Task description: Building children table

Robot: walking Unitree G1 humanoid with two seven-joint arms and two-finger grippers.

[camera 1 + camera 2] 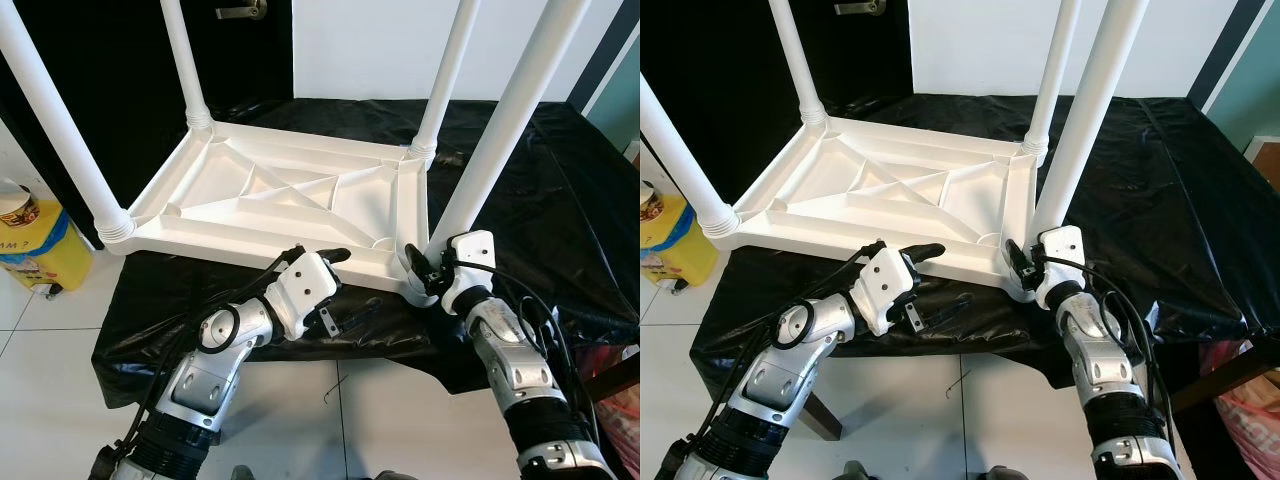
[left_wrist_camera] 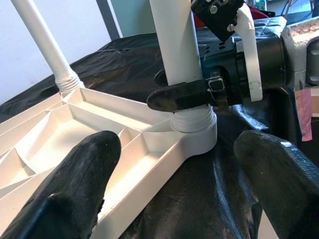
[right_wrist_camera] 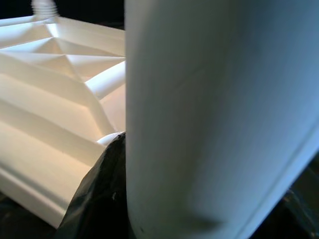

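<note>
A white plastic children's table (image 1: pixel 270 200) lies upside down on a black-draped surface, its four legs pointing up. My right gripper (image 1: pixel 425 268) is shut on the near right leg (image 1: pixel 500 130) just above its threaded base; the left wrist view shows one black finger (image 2: pixel 184 94) wrapped across that leg (image 2: pixel 172 40). The same leg (image 3: pixel 209 124) looms close in the right wrist view, beside the ribbed underside (image 3: pixel 50 74). My left gripper (image 1: pixel 340 288) is open at the table's front edge, near that corner, with nothing between its fingers (image 2: pixel 75 199).
The black cloth (image 1: pixel 560 170) hangs over the near edge above white floor tiles (image 1: pixel 50 380). A yellow container (image 1: pixel 30 245) stands on the floor at the left. A dark door (image 1: pixel 120 60) and a white wall are behind. A pink bag (image 1: pixel 610 370) sits low on the right.
</note>
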